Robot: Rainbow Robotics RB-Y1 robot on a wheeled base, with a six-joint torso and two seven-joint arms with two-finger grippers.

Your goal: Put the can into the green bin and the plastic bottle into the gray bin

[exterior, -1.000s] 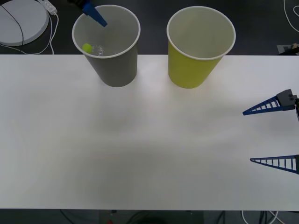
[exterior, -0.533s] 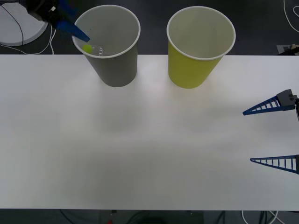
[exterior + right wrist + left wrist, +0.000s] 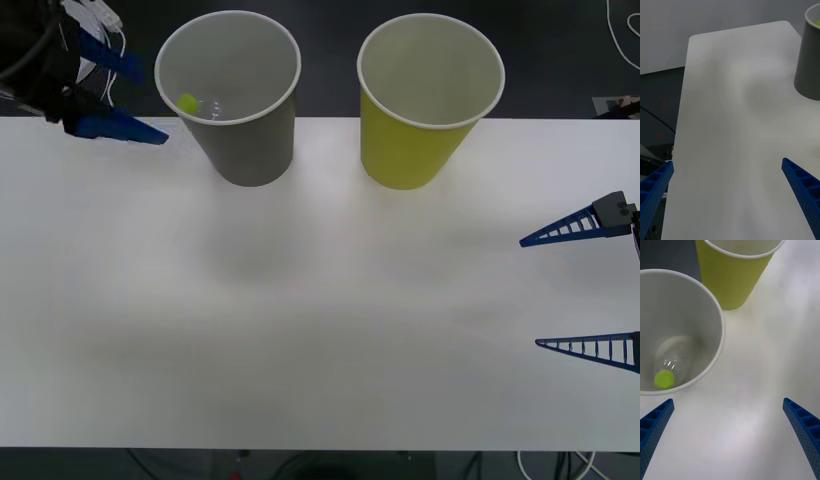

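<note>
Left gripper (image 3: 135, 100) just left of gray bin (image 3: 245, 140), over far table (image 3: 320, 300) edge, fingers spread wide, nothing between them. Plastic bottle (image 3: 668, 369) inside gray bin, lime-green cap up, leaning on wall. Green bin (image 3: 415, 140) right of gray bin, near but apart, upright. Right gripper (image 3: 530, 292) well right of gray bin, spread wide, empty.

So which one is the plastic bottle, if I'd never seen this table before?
Start at the white table and find the two big paper cups at its far edge. Look into the gray bin, the one nearer the left tool, not the green bin. The plastic bottle lies inside it: small, clear, with a lime-green cap.
</note>
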